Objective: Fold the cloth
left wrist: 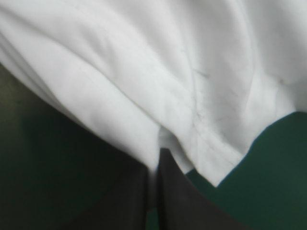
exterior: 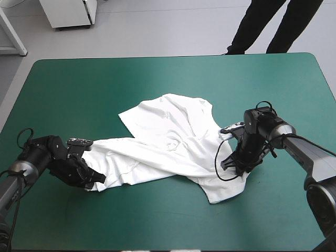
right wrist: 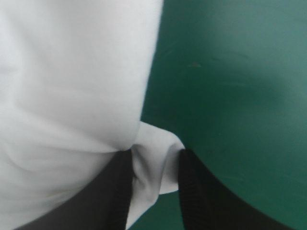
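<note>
The white T-shirt (exterior: 168, 142) lies crumpled and stretched in a slanted band across the middle of the table. My left gripper (exterior: 94, 181) sits low at the shirt's near-left end. In the left wrist view its black fingers (left wrist: 180, 201) are almost together, pinching a thin fold of the T-shirt (left wrist: 144, 72), and the left gripper (left wrist: 154, 167) is shut on it. My right gripper (exterior: 237, 167) stands at the shirt's right edge. The right wrist view shows the right gripper (right wrist: 156, 167) closing on a bunched corner of the T-shirt (right wrist: 72, 96) between its fingers (right wrist: 196, 191).
The teal-green cover (exterior: 105, 84) shows all round the shirt, widest toward the far edge. My right gripper has bare cover (right wrist: 230, 86) beside it on the side away from the shirt.
</note>
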{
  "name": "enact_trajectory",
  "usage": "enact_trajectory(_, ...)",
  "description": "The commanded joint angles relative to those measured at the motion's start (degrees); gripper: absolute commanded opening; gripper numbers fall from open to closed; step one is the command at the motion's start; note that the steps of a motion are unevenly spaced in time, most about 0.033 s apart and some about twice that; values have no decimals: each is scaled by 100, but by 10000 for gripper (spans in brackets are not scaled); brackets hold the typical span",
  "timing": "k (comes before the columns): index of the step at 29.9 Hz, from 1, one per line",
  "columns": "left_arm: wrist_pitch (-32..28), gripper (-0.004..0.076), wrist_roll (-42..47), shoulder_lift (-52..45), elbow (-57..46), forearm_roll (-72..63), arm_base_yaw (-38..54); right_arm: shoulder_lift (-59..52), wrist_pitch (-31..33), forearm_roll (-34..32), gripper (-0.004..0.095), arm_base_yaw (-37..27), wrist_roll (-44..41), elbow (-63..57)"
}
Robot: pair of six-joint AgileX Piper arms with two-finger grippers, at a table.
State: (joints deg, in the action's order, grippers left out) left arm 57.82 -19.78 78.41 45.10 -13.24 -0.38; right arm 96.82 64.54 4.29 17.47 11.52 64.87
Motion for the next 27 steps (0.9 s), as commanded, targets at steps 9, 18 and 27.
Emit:
enact_trajectory(9,166,-22,-13,-522,110,-105,-4,-8,132,404,-13,-31,115,115)
enact_trajectory(18,1089,-22,39,-1291,1008,-65,-4,-936,494,320,-13,-31,75,987)
enact_trajectory(27,1584,-22,93,-1922,3104,-86,-4,-1987,696,320,-13,-31,-224,3361)
